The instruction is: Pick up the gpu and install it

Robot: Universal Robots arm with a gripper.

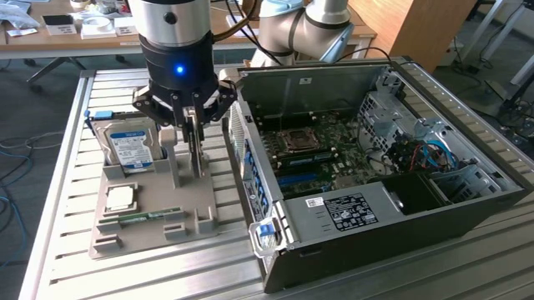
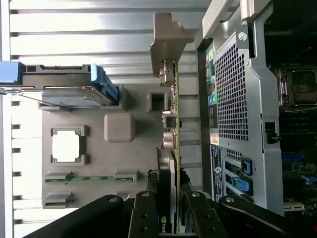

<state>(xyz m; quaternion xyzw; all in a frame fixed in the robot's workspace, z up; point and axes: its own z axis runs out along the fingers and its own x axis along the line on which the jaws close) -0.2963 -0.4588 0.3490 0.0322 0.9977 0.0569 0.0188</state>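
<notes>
Gpu (image 2: 174, 124) stood on edge at the holder tray (image 1: 142, 234), your gripper (image 2: 172, 181) clenched on it. Its long axis ran parallel to the open computer case (image 1: 334, 244) just beside. That tray, on the table (image 1: 59, 269), carried a hard drive (image 1: 129, 147), a chip (image 1: 121, 198) and a memory stick (image 1: 150, 217).

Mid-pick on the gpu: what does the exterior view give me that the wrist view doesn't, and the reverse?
Exterior view: the open computer case seen from above, with its motherboard and power supply, plus the arm above the gripper.
Wrist view: the gpu edge-on, its pale bracket at the far end, fingers pressed against both faces, and the case's rear grille.
Both: the gripper closed on the upright gpu, the grey fixture tray, the hard drive and the green memory stick.
</notes>
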